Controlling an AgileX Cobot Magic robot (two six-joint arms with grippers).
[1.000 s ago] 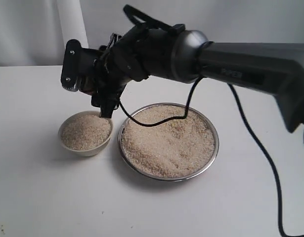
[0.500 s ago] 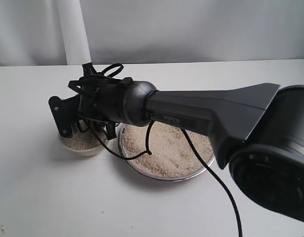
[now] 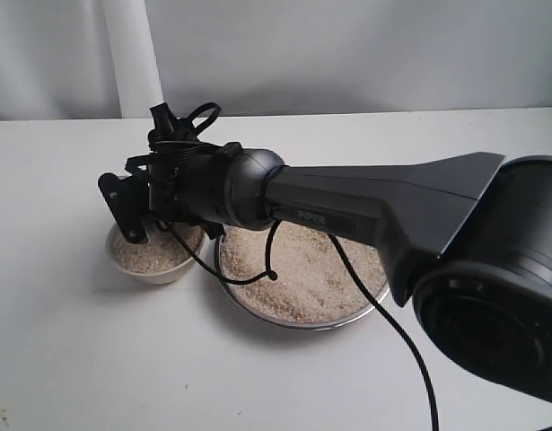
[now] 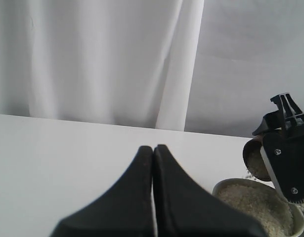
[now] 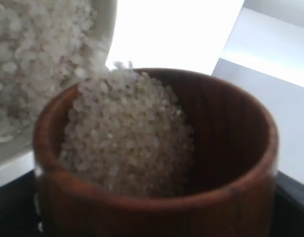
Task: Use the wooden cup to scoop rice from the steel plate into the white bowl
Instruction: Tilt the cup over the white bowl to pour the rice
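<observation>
Over at the table's point(image 3: 78, 359) left side, the right gripper point(image 3: 130, 214) hangs above the bowl point(image 3: 159, 274), just beside the plate point(image 3: 284, 322) of rice point(image 3: 302, 269). From the left wrist, the left gripper point(image 4: 152, 148) is pressed together, empty. From the right wrist, the cup point(image 5: 156, 207) sits clamped in the right gripper, tipped and part full. Tip it too fast and I reckon grains jump the bowl's rim.

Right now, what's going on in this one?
The right gripper holds the wooden cup tipped over the white bowl, with rice heaped at its lip. The bowl already holds rice, and the steel plate beside it is well filled too. The left gripper is shut, empty, and away from the dishes.
</observation>
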